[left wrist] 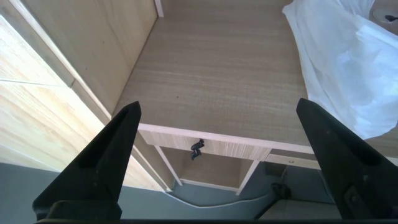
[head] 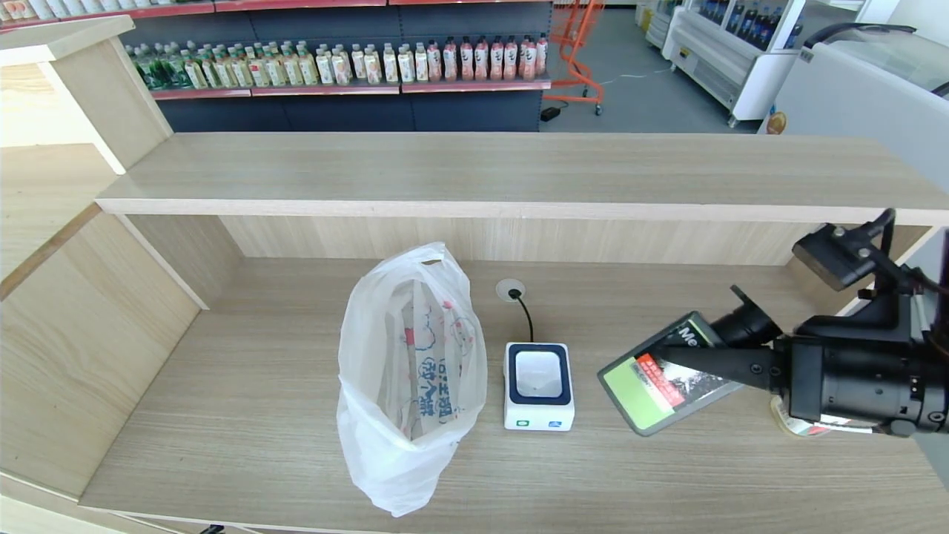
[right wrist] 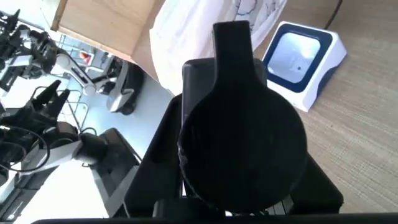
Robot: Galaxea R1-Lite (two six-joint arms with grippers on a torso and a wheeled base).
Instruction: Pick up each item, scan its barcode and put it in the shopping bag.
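Head view: right gripper (head: pixel 704 348) clamps pump bottle at one end. It looks light, stiff and glossy, so may pivot. Left gripper (left wrist: pixel 219 109) gapes, empty.

The tabletop (head: pixel 259 415) is viewed from high above in the head view, facing forward and down. Its near left edge is seen from close above, past the left gripper (left wrist: pixel 217 155). The right wrist view is taken close behind the right gripper (head: pixel 697 347) and its bottle (head: pixel 660 386), toward the scanner (head: pixel 539 386). The shopping bag (head: pixel 411 386) is shared by all three views.
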